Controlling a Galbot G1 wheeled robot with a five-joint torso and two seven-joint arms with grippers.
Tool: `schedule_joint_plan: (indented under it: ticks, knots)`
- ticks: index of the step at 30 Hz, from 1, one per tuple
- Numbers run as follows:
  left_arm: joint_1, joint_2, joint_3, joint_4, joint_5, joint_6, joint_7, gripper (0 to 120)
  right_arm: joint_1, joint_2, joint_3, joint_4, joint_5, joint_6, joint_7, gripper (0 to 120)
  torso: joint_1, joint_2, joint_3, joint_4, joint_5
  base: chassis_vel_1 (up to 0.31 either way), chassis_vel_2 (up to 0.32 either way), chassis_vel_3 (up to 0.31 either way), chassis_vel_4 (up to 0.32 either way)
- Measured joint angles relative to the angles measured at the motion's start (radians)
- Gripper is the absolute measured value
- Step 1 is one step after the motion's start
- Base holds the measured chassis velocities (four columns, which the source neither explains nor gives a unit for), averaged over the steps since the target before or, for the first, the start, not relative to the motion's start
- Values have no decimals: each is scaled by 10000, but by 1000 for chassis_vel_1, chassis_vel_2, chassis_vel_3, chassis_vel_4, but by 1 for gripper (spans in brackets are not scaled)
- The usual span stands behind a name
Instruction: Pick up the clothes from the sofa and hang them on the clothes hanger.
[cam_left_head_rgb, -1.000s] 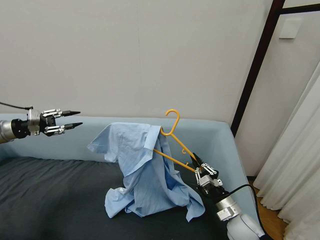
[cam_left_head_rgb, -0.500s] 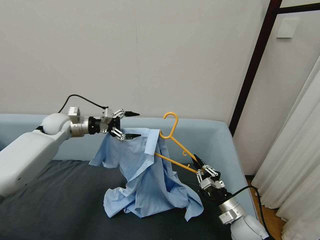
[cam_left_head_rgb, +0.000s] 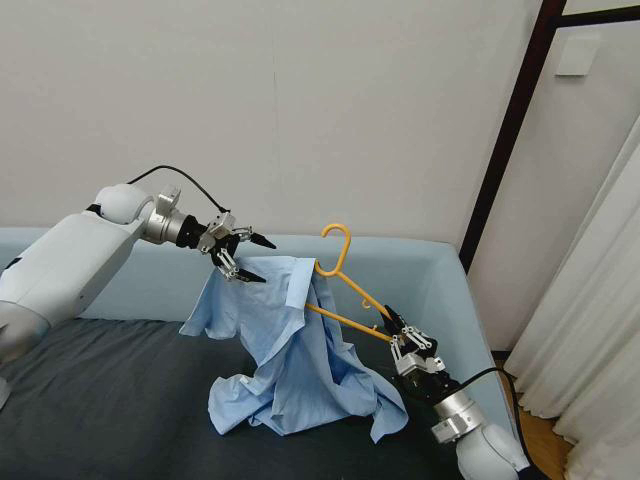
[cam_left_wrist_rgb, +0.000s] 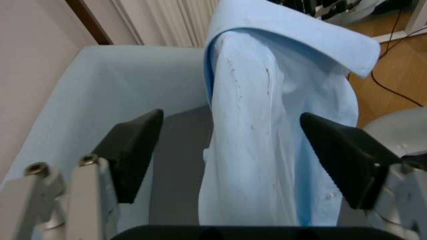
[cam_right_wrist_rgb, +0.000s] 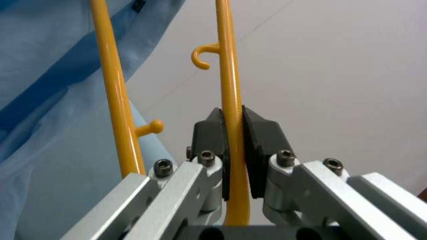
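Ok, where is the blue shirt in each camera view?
Head view: shirt hangs mid-picture on the orange hanger.
Left wrist view: shirt between the open fingers of the left gripper.
Right wrist view: shirt beside the hanger bar.
Shared landmark: hanger, in the right gripper.

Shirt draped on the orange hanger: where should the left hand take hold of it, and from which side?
Likely the shoulder fold just under the collar: the shirt stands there as a narrow upright ridge, between the open fingers of the left hand. Come in from the robot's left, away from the right hand clamping the hanger.
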Motion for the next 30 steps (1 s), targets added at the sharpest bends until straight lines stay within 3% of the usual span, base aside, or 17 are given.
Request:
schedule_joint_plan:
  ticks: [2, 4, 6, 10, 12, 15, 18, 25, 27, 30]
  knots:
    - [-14, -70, 28, 73, 110, 0, 0, 72, 0, 25, 12, 13, -71, -4, 37, 6, 0, 0, 0, 1, 1, 0, 0, 0, 0]
    - [56, -145, 68, 145, 365, 0, -13, 50, 46, 105, 89, 36, -371, -65, 211, 6, 0, 0, 0, 1, -1, 0, 0, 0, 0]
    - [83, -140, 55, 141, 368, 0, -18, 46, 48, 105, 90, 37, -384, -86, 233, 6, 0, 0, 0, 1, -2, 0, 0, 0, 0]
    - [190, -128, -72, 126, 368, -37, -42, 26, 52, 98, 72, 27, -403, -155, 348, 6, 0, 0, 0, 1, -1, 0, 0, 0, 0]
    - [206, -129, -85, 126, 367, -41, -44, 25, 54, 99, 58, 24, -404, -179, 379, 6, 0, 0, 0, 1, 0, 0, 0, 0, 0]
    - [288, -177, -137, 183, 366, -103, -48, 10, 82, 109, -32, 23, -385, -349, 633, 6, 0, 0, 0, 2, -1, 0, 0, 0, 0]
    - [307, -245, -165, 275, 364, -186, -47, 7, 83, 110, -73, 23, -300, -420, 741, 6, 0, 0, 0, 2, 0, 0, 0, 0, 0]
    - [315, -362, -241, 440, 362, -219, -51, 7, 52, 36, -104, 292, 540, -379, 894, 31, 0, 0, 0, 1, 1, 0, 0, 0, 0]
    - [315, -389, -279, 492, 362, -233, -53, 7, 46, 15, -109, 387, 937, -187, 810, 36, 0, 0, -1, 1, 1, 0, 0, 0, 0]
    - [313, -489, -441, 668, 362, -281, -64, 7, -27, -56, -157, 545, 2614, 908, -175, 49, 0, 0, 0, 1, -1, 0, 0, 0, 0]
